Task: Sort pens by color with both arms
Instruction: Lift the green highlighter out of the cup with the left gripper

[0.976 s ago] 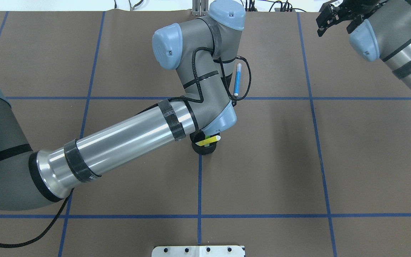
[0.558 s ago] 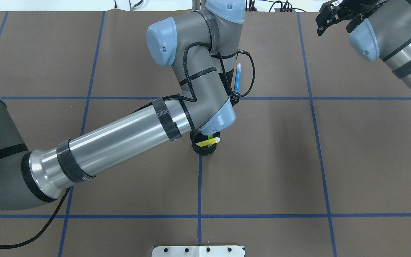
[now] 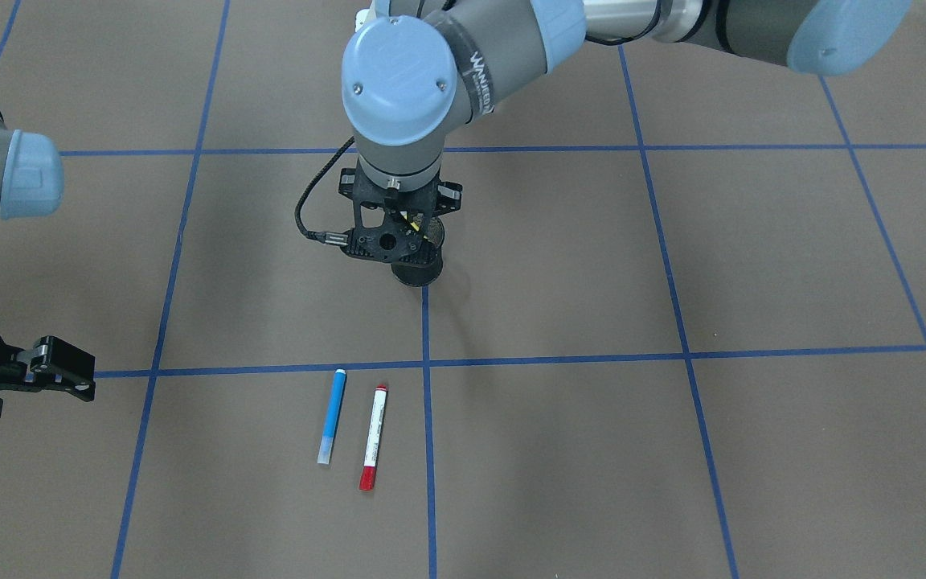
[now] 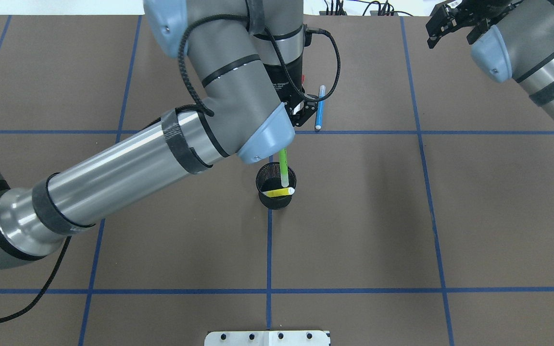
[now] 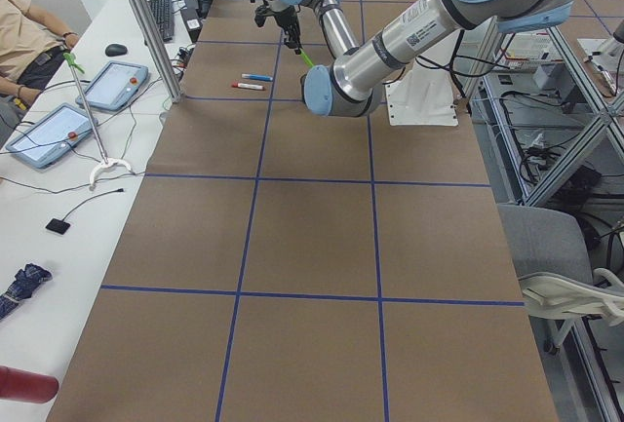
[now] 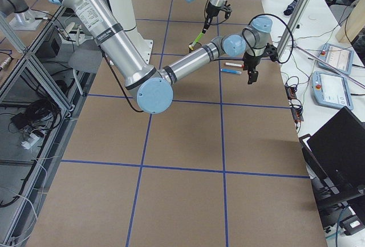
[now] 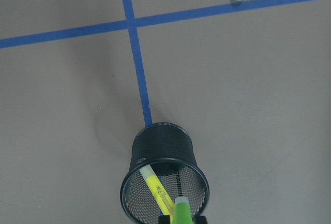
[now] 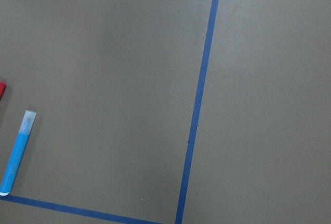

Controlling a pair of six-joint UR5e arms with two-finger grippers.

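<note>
cup: the black mesh cup (image 4: 275,203) stands upright on a blue tape line (image 4: 269,250) near the middle of the table (image 4: 378,216).

in the cup: only the yellow pen (image 4: 277,192) is properly in there. It's leaning, with its pale end poking over the rim toward the robot's right.

green one: the green pen (image 4: 283,166) hangs tilted over the cup mouth. From overhead its pale lower end sits inside the rim outline, but I honestly can't tell if it's dipped in or just above.

left gripper: the left gripper (image 7: 182,220) has its fingers pinched on the upper part of the green pen. The left arm (image 4: 128,173) hides most of it from overhead.

right gripper: the right gripper (image 3: 77,376) is way off to the side, well apart from the cup. Its fingers are spread and there's nothing in them.

out on the table: the blue pen (image 3: 332,416) and the red-ended pen (image 3: 373,437) lie flat side by side, close but not touching. They're past the tape line on the side away from the robot.
</note>
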